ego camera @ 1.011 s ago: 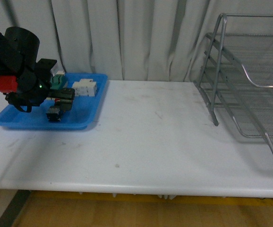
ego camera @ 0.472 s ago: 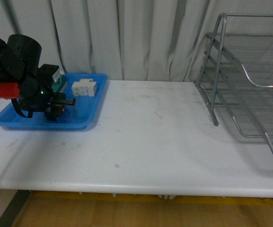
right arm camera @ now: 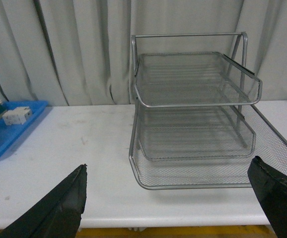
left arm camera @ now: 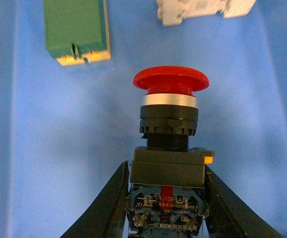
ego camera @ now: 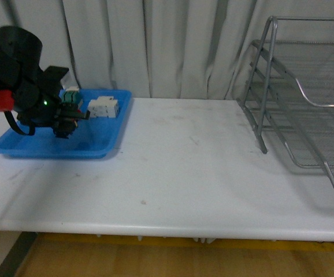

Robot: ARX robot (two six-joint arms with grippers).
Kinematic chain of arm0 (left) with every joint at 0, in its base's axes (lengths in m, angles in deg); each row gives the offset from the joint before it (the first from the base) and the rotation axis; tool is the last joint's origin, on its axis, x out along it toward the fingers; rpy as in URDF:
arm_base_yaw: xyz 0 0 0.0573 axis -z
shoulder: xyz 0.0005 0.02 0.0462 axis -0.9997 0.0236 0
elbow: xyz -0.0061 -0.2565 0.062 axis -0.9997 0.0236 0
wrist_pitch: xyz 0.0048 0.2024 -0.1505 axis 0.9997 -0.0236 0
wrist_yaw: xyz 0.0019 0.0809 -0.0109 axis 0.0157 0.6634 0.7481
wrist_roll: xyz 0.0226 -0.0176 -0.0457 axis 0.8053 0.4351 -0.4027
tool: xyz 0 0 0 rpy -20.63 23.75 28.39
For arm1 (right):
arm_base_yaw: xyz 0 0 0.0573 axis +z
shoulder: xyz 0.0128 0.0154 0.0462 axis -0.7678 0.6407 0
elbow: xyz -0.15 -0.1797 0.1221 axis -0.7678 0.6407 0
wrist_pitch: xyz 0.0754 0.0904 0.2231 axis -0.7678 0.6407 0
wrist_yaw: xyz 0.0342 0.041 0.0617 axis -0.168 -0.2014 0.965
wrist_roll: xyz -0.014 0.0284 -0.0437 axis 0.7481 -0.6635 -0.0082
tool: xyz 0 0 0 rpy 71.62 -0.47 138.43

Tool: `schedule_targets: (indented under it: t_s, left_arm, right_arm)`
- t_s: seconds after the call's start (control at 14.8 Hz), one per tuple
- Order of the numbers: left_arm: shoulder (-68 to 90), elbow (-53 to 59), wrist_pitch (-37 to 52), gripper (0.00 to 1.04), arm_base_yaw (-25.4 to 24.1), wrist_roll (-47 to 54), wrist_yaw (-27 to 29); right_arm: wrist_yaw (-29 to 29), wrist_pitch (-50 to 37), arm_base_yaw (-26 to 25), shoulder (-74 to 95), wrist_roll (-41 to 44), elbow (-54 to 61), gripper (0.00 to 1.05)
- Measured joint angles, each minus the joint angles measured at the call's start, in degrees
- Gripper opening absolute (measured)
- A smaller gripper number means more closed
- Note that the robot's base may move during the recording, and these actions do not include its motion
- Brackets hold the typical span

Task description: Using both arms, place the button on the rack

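The button (left arm camera: 169, 124) shows a red mushroom cap, a silver ring and a black body. The left gripper (left arm camera: 166, 171) clamps it at its base, over the blue tray (ego camera: 103, 147) at the front view's left edge. A green block (left arm camera: 76, 29) and a white block (left arm camera: 203, 7) lie just past its cap. Bare table (ego camera: 190, 173) fills the centre as far as the rack (ego camera: 305, 98) at the right edge. The right gripper (right arm camera: 167, 166) is spread wide and holds nothing.

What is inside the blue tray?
A green block, a white block and the button, clamped by the left gripper. The arm covers part of the blue tray in front view.
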Motion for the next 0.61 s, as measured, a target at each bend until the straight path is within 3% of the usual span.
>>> schedule_targets:
  t_s: [0.34, 0.61]
  left_arm:
    - [-24.1, 22.4, 9.6, 0.37, -2.7, 2.5, -9.0]
    - [-47.7, 47.8, 12.1, 0.37, -9.6, 4.7, -17.7]
  right_arm:
    - [0.0, 0.0, 0.0, 0.0, 0.0, 0.0, 0.98]
    - [0.0, 0.0, 0.0, 0.0, 0.0, 0.0, 0.98]
